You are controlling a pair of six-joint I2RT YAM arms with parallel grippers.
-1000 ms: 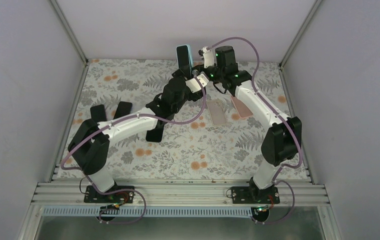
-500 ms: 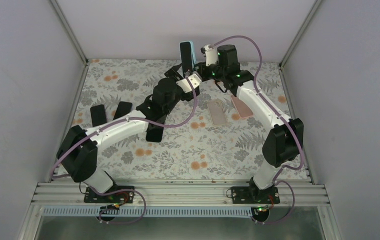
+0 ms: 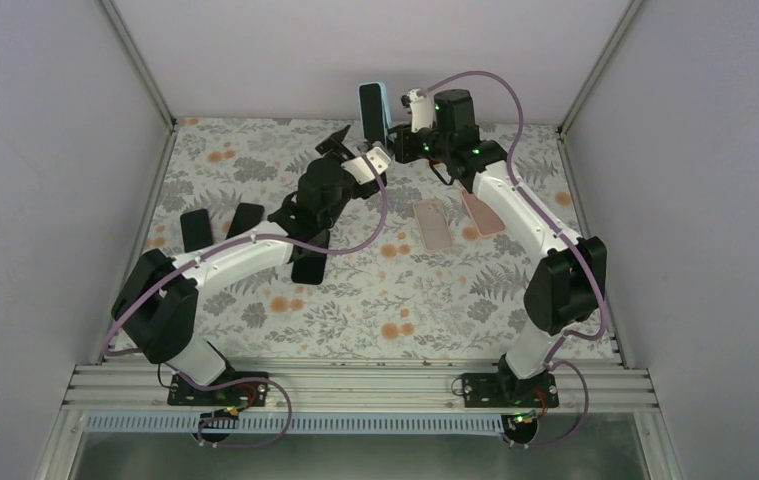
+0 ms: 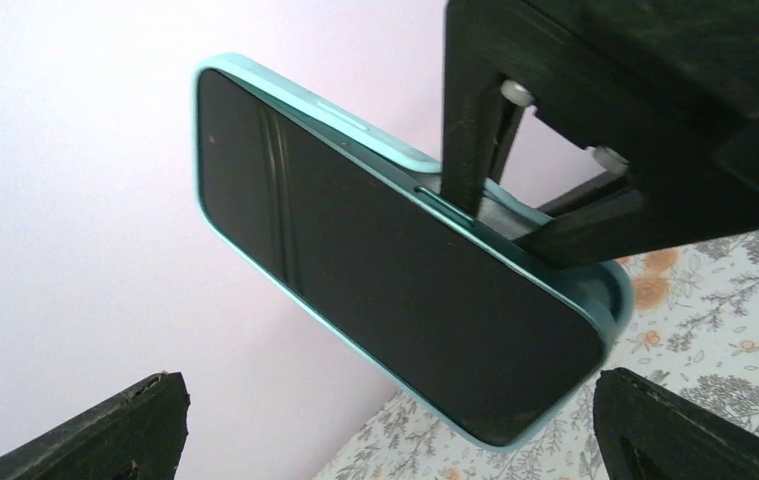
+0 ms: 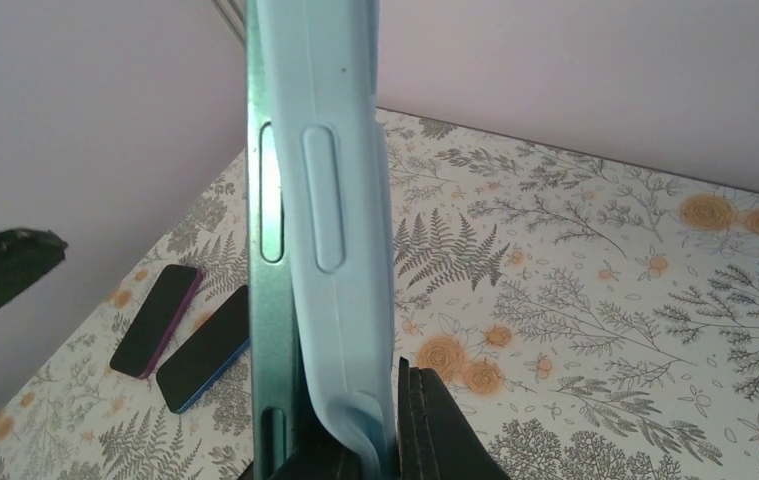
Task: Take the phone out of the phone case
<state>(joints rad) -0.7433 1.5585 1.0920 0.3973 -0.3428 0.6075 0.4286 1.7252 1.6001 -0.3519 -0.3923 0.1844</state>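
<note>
The phone, dark-screened in a light blue case, stands upright in the air at the back centre. My right gripper is shut on its lower end. In the right wrist view the case bulges away from the phone's green edge near my fingers. My left gripper is open just left of the phone and apart from it. In the left wrist view the screen faces me, with both open fingertips low in the corners.
Two dark phones lie at the left of the floral table, and another under my left arm. Two pinkish flat pieces lie right of centre. The back wall is close behind the held phone.
My left arm has drawn back to the left, away from the phone, its gripper open. The right gripper still holds the phone, slightly higher.
</note>
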